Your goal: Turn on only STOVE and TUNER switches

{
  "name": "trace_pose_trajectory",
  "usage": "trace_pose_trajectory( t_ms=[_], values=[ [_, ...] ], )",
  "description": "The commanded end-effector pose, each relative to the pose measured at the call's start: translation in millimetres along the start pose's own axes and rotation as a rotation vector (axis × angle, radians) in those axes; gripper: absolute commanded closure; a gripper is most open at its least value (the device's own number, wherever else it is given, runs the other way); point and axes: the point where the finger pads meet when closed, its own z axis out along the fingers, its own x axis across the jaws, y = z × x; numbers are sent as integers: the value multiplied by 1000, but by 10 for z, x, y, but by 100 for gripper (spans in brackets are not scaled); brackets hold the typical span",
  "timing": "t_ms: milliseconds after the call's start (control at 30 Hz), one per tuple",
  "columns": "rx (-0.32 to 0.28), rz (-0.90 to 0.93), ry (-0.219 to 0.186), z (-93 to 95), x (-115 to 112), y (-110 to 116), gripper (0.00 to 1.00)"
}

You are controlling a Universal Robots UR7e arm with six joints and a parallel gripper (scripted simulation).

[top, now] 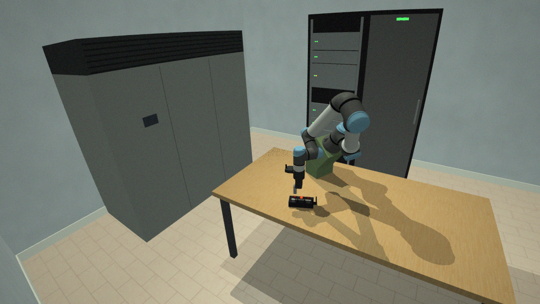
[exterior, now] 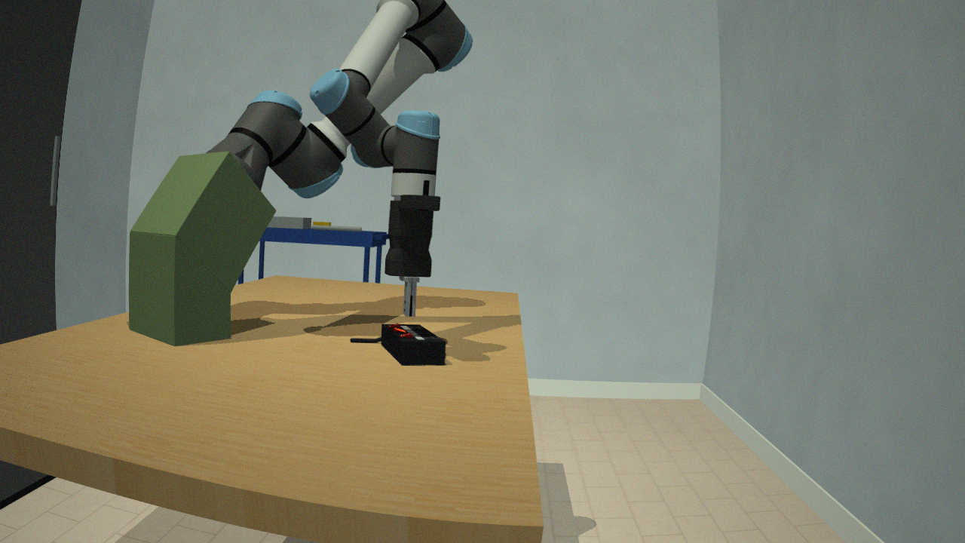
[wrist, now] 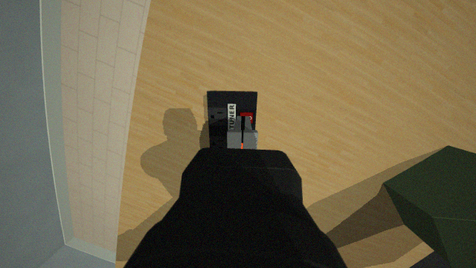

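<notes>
A black power strip (top: 301, 202) (exterior: 414, 343) (wrist: 219, 108) lies flat on the wooden table (top: 396, 211) (exterior: 270, 398) near its edge, with a short black cord end on one side. Red lit switches show on its top. In the wrist view a white label reading TUNER (wrist: 231, 116) sits beside a red switch (wrist: 247, 115). My gripper (top: 294, 188) (exterior: 409, 311) (wrist: 242, 124) is shut with nothing between its fingers. It points straight down and hangs a short way above the strip, over the end near the TUNER switch. The rest of the strip is hidden under my gripper in the wrist view.
The green base block (top: 320, 162) (exterior: 192, 250) (wrist: 439, 201) of the arm stands on the table behind the strip. The table edge (wrist: 134, 112) runs close to the strip. A grey cabinet (top: 151, 124) and a server rack (top: 373, 83) stand beyond the table.
</notes>
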Motion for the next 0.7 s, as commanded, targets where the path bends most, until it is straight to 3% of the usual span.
trace_pose_trajectory(
  t_ms=[0, 667],
  values=[
    [2, 0, -1, 45, -5, -7, 100],
    [2, 0, -1, 230, -12, -15, 100]
  ],
)
